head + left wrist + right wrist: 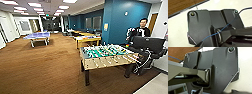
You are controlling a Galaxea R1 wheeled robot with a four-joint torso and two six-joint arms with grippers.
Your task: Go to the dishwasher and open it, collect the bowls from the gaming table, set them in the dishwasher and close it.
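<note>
So the robot's in a big carpeted lounge. The green-field foosball table with wooden ends [107,57] sits close at about 2 o'clock, and a person with a control rig [141,30] stands behind it. The long yellow-edged gaming table with a white tabletop [87,38] is further back at 1 o'clock; I can't make out bowls on it. Can't tell whether either gripper is open or closed. Biggest risk, I reckon: clipping that foosball corner or its rods while driving past.
</note>
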